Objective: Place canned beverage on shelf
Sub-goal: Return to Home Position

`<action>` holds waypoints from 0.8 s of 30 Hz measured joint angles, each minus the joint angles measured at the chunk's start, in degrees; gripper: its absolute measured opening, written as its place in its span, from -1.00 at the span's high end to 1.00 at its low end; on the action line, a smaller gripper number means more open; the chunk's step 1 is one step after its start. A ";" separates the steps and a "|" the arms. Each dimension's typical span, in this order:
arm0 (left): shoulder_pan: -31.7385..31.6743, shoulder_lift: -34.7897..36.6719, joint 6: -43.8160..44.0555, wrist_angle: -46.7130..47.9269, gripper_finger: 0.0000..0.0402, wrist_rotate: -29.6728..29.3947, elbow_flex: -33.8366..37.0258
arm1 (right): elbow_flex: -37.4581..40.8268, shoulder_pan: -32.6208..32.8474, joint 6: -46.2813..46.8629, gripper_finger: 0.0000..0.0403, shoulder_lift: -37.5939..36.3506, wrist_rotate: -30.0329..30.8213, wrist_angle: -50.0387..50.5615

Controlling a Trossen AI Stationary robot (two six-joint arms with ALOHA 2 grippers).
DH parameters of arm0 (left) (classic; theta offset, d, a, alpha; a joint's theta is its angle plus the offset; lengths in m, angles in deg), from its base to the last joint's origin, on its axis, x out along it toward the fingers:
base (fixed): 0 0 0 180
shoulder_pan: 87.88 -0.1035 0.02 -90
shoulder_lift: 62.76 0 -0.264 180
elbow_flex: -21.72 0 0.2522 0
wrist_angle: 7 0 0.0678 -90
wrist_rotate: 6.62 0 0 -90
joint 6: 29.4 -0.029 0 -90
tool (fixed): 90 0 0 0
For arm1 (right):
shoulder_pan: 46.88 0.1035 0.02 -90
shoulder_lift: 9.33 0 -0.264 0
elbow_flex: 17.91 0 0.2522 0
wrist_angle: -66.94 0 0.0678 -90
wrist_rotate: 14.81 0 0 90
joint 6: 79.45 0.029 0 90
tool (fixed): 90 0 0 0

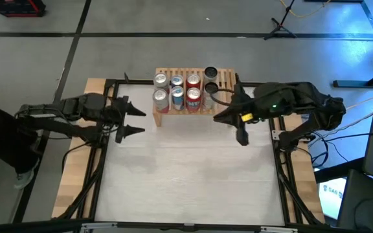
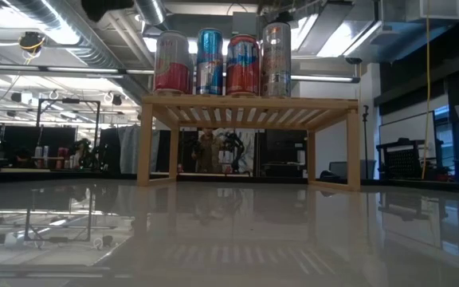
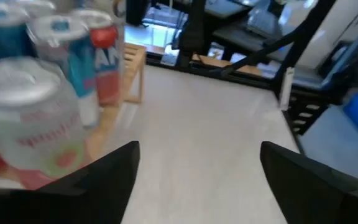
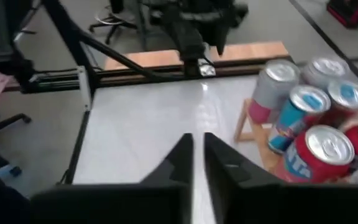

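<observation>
- The shelf [image 1: 226, 80] stands at the far middle of the table [image 1: 186, 175]. The cans [image 1: 177, 97] sit in two rows on its slatted top. I see none left on the table, so I judge my job now is only to bring both arms home without disturbing them.
- My left gripper [image 1: 133, 121] hovers just off the shelf's left end, fingers spread wide and holding nothing. In its wrist view the nearest can sits close beside one finger. I would draw it straight back along its own arm, away from the shelf, before turning anything.
- My right gripper [image 1: 220, 118] hangs in front of the shelf's right end, near the front leg. Its fingers are pressed almost together, with only a thin slit between them, and they hold nothing. I would rise a little first, then back off to my right side, so no part of the arm sweeps past the leg or the front row.
- I would go slowly. Tall, narrow cans on slats would probably tip at a small knock, and a light rack could slide.
- The shelf is pale wood, with parallel slats on top, solid side legs and open space underneath. From table height it looks level, with four cans upright across its front edge.
</observation>
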State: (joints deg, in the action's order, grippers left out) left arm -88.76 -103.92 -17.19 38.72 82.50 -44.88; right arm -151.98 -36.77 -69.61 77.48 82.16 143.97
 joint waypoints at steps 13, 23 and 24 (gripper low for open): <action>-0.23 17.70 6.72 -12.97 -0.09 -1.51 14.11 | 0.78 0.00 -2.66 0.89 -6.07 -1.24 -0.64; -0.23 23.67 9.21 -27.09 0.28 1.91 25.47 | 29.32 -0.02 -0.52 0.96 -20.15 0.06 -23.34; -0.20 24.17 9.96 -28.69 0.31 2.57 26.96 | 33.11 -0.02 0.35 0.97 -22.13 0.09 -26.98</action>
State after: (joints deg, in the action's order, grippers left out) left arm -88.96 -79.75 -7.23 10.03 85.07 -17.92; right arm -118.86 -36.80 -69.27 55.35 82.25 116.99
